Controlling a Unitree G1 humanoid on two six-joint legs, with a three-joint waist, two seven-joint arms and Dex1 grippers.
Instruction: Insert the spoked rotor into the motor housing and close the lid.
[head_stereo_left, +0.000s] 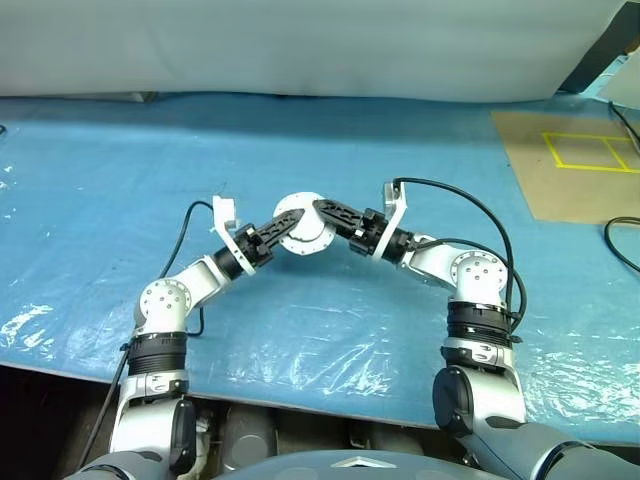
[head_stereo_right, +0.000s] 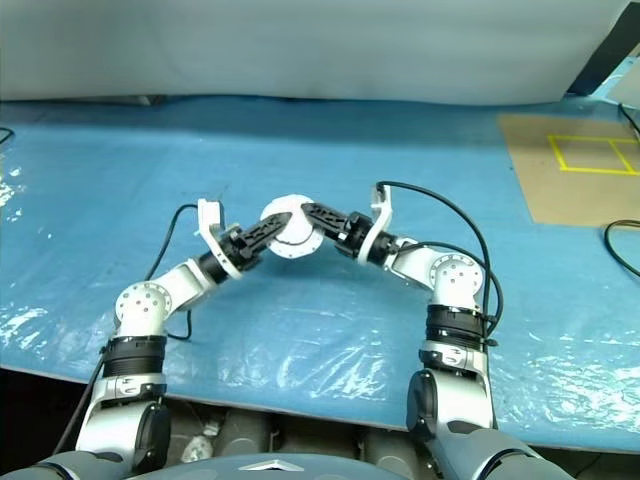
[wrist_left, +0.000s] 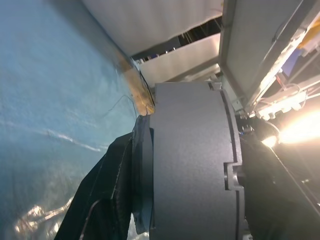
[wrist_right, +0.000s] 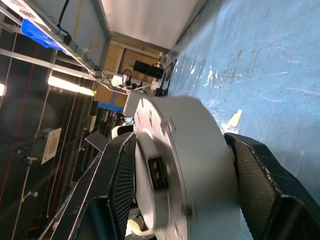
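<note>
Both arms are reaching in from the near edge of the table and meeting above its middle, where the motor housing (head_stereo_left: 306, 232) is hanging in the air between them, clear of the blue plastic sheet (head_stereo_left: 330, 330) covering the table. Coming in from the left, the left gripper (head_stereo_left: 290, 222) is clasping the round silver-grey body, one black finger lying against each flat face in its wrist view (wrist_left: 190, 165). From the opposite side the right gripper (head_stereo_left: 325, 213) is straddling the same body; in its wrist view (wrist_right: 180, 165) one finger is lying against the rim face while the other is standing just off the far face, so whether it is pressing cannot be told. Farther off, a brown board (head_stereo_left: 570, 170) marked with a yellow square is lying at the table's far right.
</note>
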